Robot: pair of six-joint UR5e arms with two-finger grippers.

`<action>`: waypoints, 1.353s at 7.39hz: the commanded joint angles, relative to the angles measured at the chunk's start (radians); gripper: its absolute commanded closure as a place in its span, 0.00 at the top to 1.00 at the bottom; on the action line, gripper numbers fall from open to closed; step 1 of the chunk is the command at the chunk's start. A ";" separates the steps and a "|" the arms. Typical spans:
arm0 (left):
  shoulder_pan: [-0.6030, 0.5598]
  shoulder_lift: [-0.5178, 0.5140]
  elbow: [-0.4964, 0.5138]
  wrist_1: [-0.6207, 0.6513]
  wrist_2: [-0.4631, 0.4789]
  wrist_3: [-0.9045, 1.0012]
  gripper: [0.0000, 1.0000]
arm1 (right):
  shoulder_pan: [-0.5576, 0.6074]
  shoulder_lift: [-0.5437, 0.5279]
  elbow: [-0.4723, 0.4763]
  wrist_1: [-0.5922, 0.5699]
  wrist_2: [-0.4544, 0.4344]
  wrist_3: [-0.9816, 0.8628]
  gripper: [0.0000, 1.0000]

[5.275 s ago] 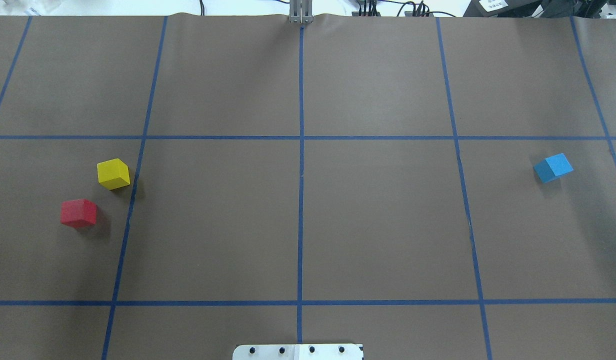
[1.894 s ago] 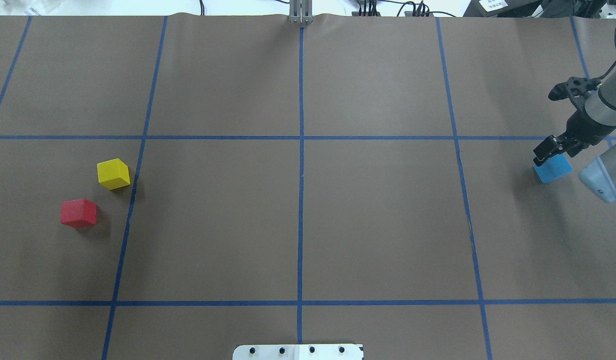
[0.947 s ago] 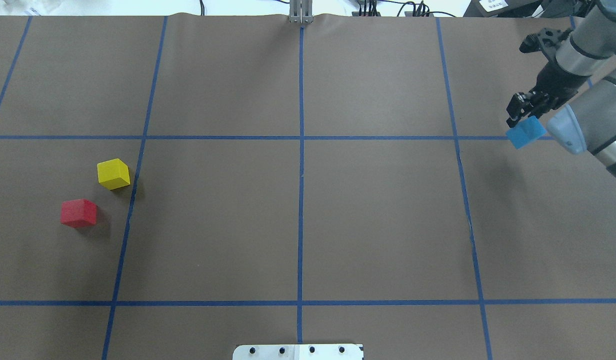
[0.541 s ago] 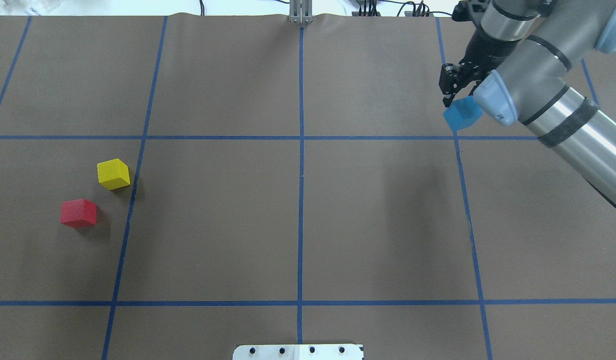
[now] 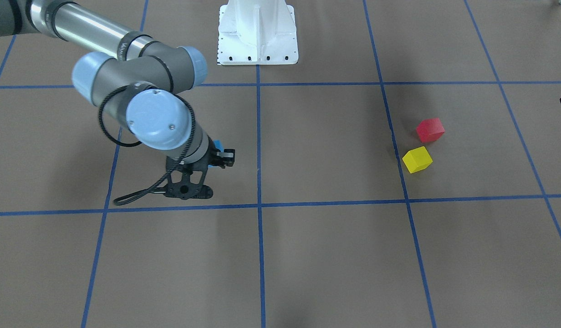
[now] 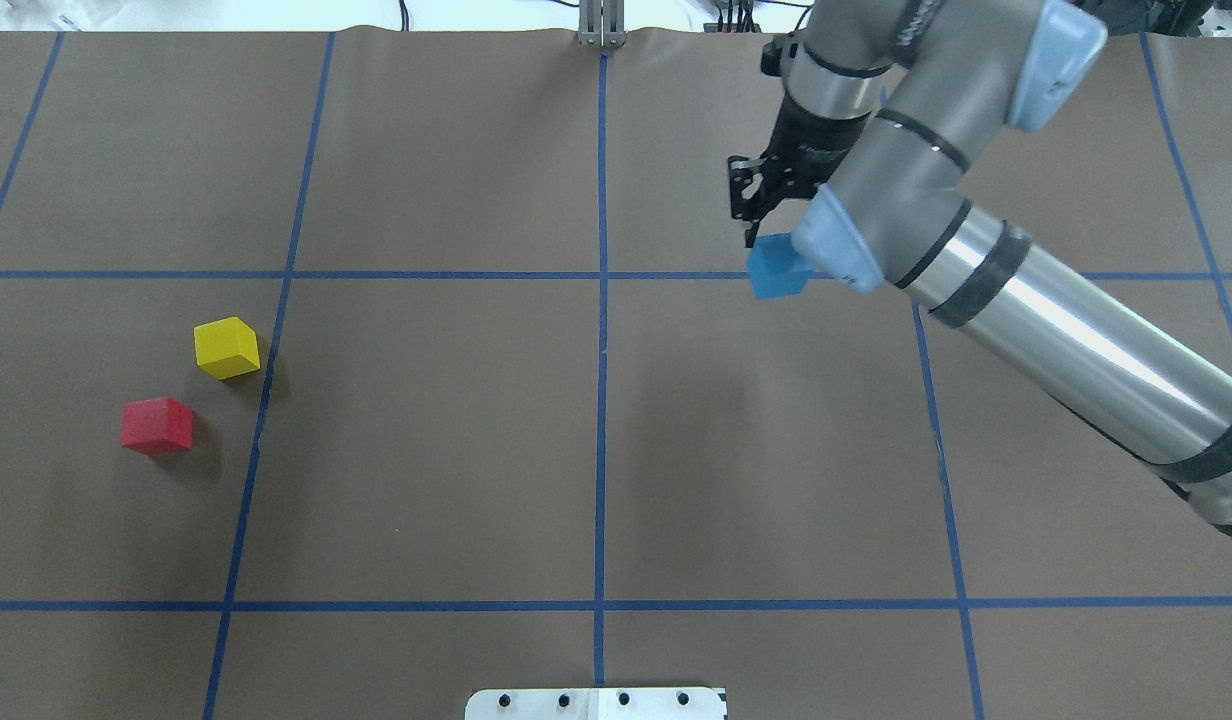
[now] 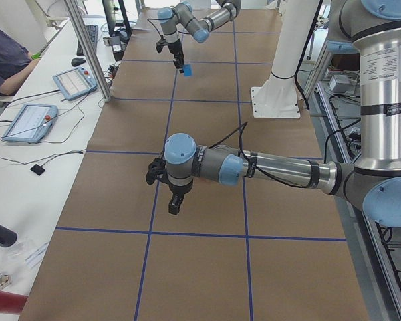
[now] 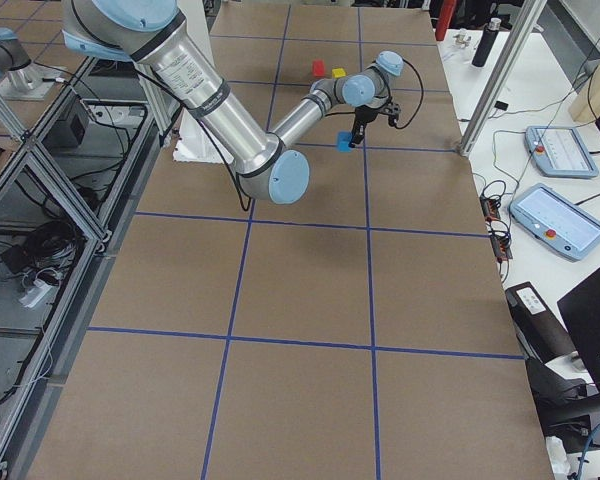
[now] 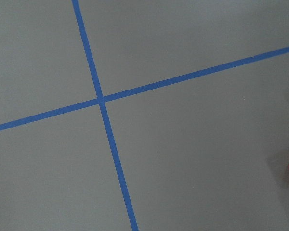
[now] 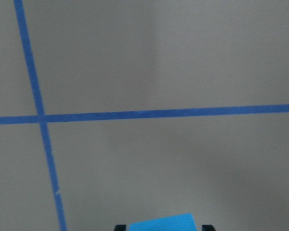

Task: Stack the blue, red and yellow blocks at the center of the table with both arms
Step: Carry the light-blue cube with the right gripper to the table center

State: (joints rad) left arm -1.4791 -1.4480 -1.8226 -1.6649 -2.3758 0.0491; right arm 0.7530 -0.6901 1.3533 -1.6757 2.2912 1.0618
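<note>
**Step in hand:** transport of the first block to the centre.

**Findings:**
- The right claw (image 6: 762, 236) is closed on the blue block (image 6: 779, 268), pinching it between both fingers.
- The block appears to be carried clear of the surface (image 6: 426, 480). It is on the robot's right of the centre tape line (image 6: 601, 420), not yet over the middle.
- The red block (image 6: 157, 426) and yellow block (image 6: 226, 347) rest near each other, not touching, well out on the robot's left side.
- The left claw (image 7: 176, 202) hovers over that side; how far open it is cannot be told.

**Next move, as judged:** bring the blue block over the centre, lower it until it sits flat, then release. The placement needs to be square, since two more blocks must stand on it.
</note>
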 commanded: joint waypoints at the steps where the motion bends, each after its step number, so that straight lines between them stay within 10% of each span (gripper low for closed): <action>1: 0.002 0.000 0.002 0.002 0.006 0.000 1.00 | -0.095 0.061 -0.095 0.108 -0.088 0.119 0.00; 8: 0.002 0.000 0.003 0.002 0.010 0.003 1.00 | -0.136 0.118 -0.218 0.191 -0.133 0.187 0.00; 9: 0.002 0.000 0.003 0.002 0.010 0.003 1.00 | -0.145 0.115 -0.224 0.195 -0.136 0.190 0.89; 10: 0.002 0.000 0.003 0.002 0.010 0.003 1.00 | -0.156 0.113 -0.224 0.217 -0.188 0.205 0.99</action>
State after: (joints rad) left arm -1.4772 -1.4481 -1.8194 -1.6628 -2.3655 0.0521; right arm 0.6086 -0.5765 1.1340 -1.4788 2.1448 1.2516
